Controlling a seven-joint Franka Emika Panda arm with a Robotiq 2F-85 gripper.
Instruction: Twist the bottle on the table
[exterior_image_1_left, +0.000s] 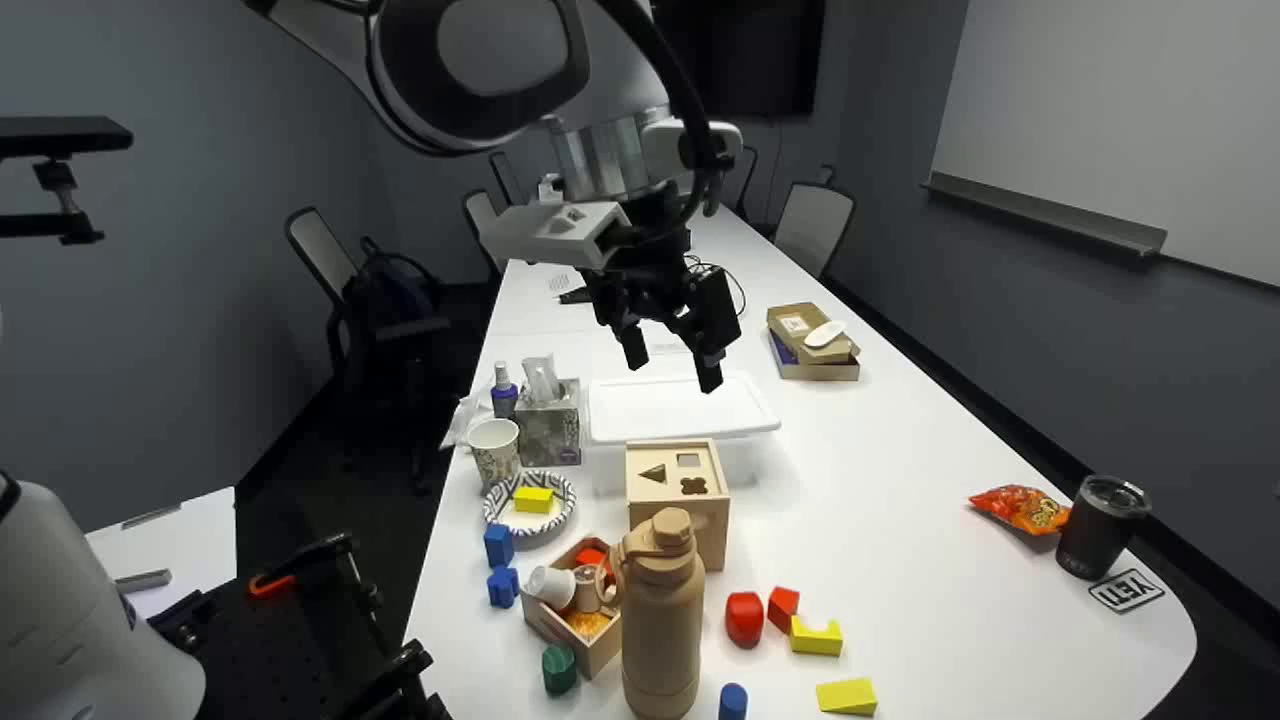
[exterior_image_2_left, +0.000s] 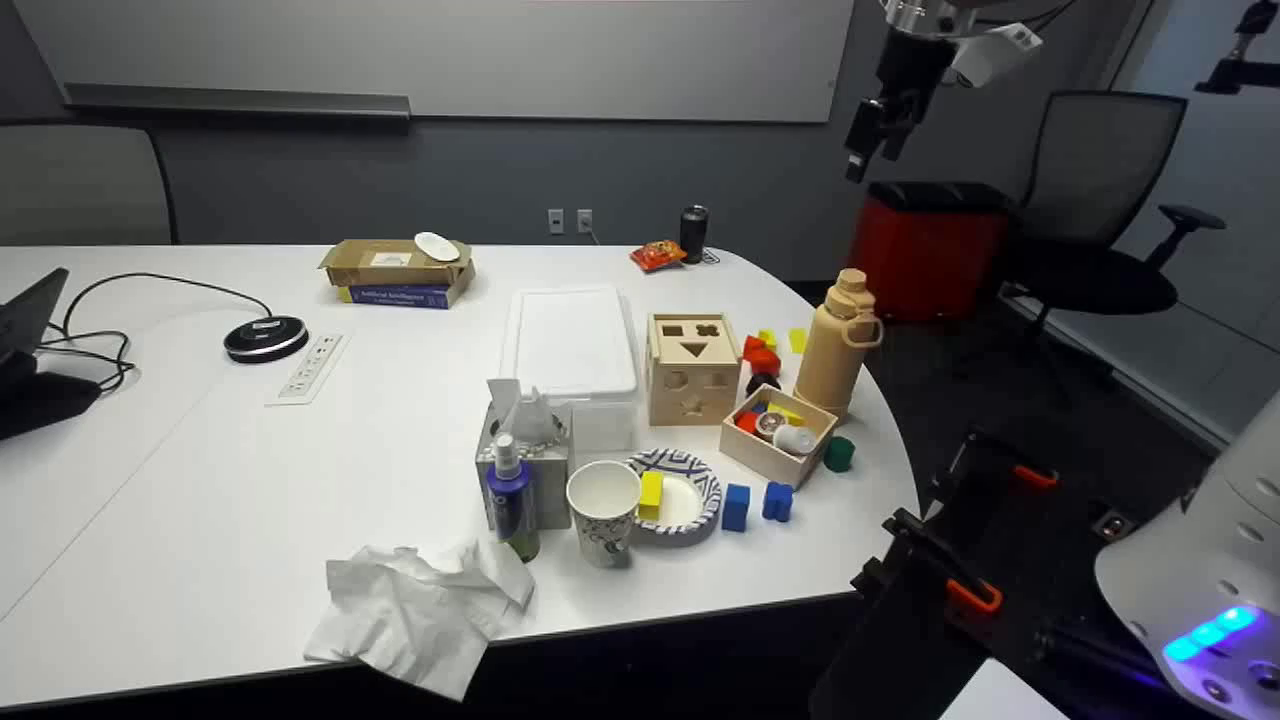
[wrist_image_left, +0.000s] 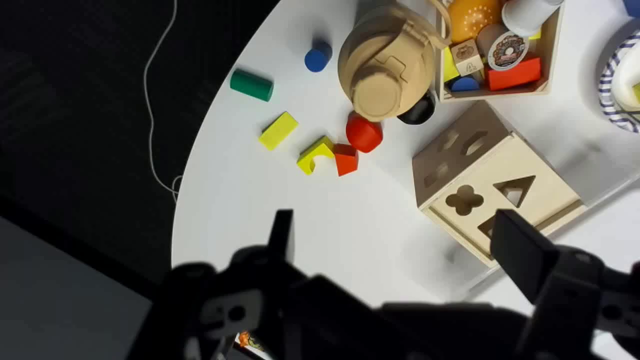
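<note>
The tan-brown bottle (exterior_image_1_left: 662, 620) stands upright near the rounded end of the white table (exterior_image_1_left: 930, 600), its cap and loop handle on top. In an exterior view the bottle (exterior_image_2_left: 833, 360) stands behind the small wooden box. In the wrist view I see the bottle (wrist_image_left: 382, 65) from above, at the top of the picture. My gripper (exterior_image_1_left: 673, 364) is open and empty, high above the table and apart from the bottle. It also shows in an exterior view (exterior_image_2_left: 872, 163), and its wide-spread fingers show in the wrist view (wrist_image_left: 395, 220).
A wooden shape-sorter cube (exterior_image_1_left: 680, 510) and a small wooden box (exterior_image_2_left: 778, 437) of toys stand beside the bottle. Loose blocks (wrist_image_left: 315, 152) lie around it. A lidded plastic bin (exterior_image_2_left: 572, 345), tissue box (exterior_image_1_left: 549, 430), paper cup (exterior_image_2_left: 604, 510) and plate (exterior_image_2_left: 690, 495) stand farther along.
</note>
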